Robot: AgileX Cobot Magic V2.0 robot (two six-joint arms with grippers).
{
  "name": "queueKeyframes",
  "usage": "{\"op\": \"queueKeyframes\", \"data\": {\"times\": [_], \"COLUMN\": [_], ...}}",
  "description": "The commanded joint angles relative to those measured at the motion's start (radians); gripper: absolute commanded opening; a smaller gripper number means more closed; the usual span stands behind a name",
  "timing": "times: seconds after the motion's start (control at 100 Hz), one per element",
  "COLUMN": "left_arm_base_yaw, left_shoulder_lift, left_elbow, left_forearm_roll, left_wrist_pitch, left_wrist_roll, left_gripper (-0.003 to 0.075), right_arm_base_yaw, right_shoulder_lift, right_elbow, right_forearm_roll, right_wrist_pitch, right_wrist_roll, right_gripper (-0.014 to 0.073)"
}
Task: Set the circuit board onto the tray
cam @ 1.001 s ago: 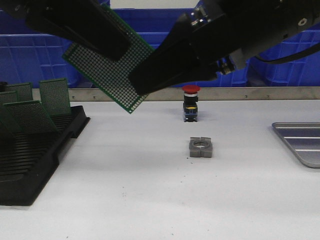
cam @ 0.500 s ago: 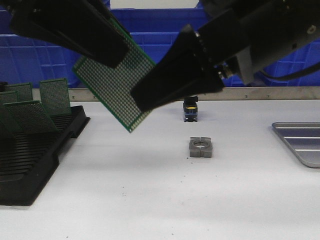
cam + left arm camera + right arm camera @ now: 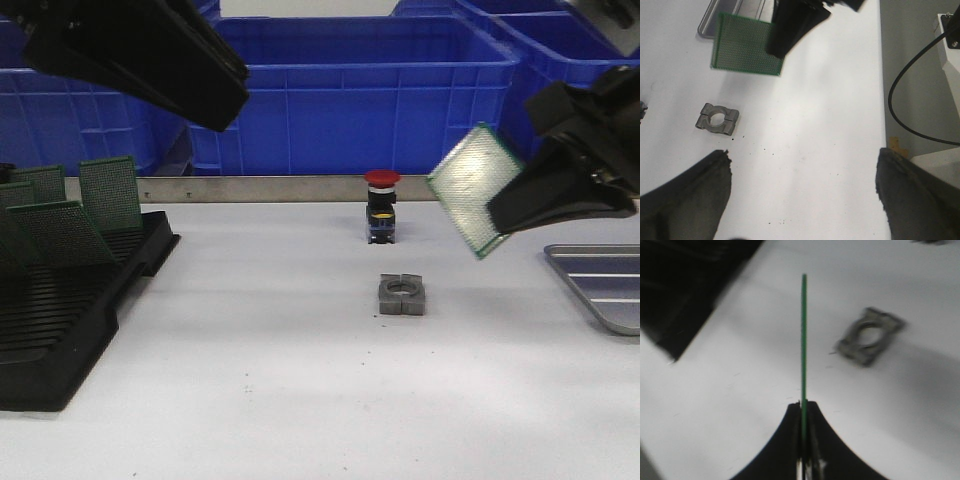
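My right gripper (image 3: 497, 216) is shut on the lower edge of the green dotted circuit board (image 3: 472, 187) and holds it tilted in the air, above the table and just left of the grey ridged tray (image 3: 582, 292). In the right wrist view the board (image 3: 803, 335) is edge-on, clamped between my shut fingers, with the gripper (image 3: 803, 406) around it. In the left wrist view the board (image 3: 745, 46) hangs beside a corner of the tray (image 3: 707, 26). My left gripper (image 3: 802, 162) is open and empty, high at the left (image 3: 222, 105).
A grey split clamp block (image 3: 402, 295) lies mid-table, with a red-topped push button (image 3: 382, 207) behind it. A black slotted rack (image 3: 60, 310) with several green boards stands at the left. Blue crates (image 3: 350, 90) line the back behind a metal rail.
The board has passed from my left gripper to my right. The right gripper has swung right with it toward the tray. The left gripper has let go and stays high at the left.
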State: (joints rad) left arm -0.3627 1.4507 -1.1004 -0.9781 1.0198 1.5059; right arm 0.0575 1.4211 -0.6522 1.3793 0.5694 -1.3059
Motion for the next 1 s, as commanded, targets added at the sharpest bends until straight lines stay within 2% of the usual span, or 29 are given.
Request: {"op": "queueKeyframes", "data": {"times": [0.0,0.16,0.43,0.5,0.57,0.69,0.76,0.83,0.99], "left_arm_base_yaw": [0.004,0.004,0.004,0.004,0.004,0.009,0.025,0.049,0.104], "left_shoulder_lift": [-0.036,-0.036,-0.036,-0.036,-0.036,-0.04,-0.044,-0.051,-0.068], "left_elbow": [-0.035,-0.035,-0.035,-0.035,-0.035,-0.035,-0.035,-0.035,-0.035], "left_forearm_roll": [-0.059,-0.059,-0.057,-0.041,-0.003,0.076,0.122,0.209,0.524], "left_wrist_pitch": [-0.003,-0.003,-0.003,-0.003,-0.003,-0.003,-0.005,-0.008,-0.001], "left_wrist_roll": [-0.006,-0.006,-0.006,-0.006,-0.006,-0.01,-0.01,-0.01,-0.028], "left_gripper": [0.055,0.055,0.055,0.055,0.055,0.055,0.055,0.0549,0.0549], "right_arm_base_yaw": [-0.083,-0.188,-0.268,-0.287,-0.306,-0.33,-0.337,-0.337,-0.337], "right_shoulder_lift": [-0.025,-0.004,0.106,0.124,0.134,0.137,0.137,0.137,0.137], "right_elbow": [-0.021,-0.021,-0.038,-0.05,-0.06,-0.06,-0.06,-0.06,-0.06], "right_forearm_roll": [0.039,0.048,0.095,0.096,0.096,0.093,0.093,0.093,0.093], "right_wrist_pitch": [-0.107,-0.269,-0.332,-0.33,-0.33,-0.348,-0.353,-0.353,-0.352], "right_wrist_roll": [0.004,0.004,0.004,0.002,0.002,-0.001,-0.008,-0.011,-0.011], "right_gripper": [-0.0064,-0.0064,-0.0046,0.0022,0.0149,0.0478,0.0605,0.0651,0.0644]}}
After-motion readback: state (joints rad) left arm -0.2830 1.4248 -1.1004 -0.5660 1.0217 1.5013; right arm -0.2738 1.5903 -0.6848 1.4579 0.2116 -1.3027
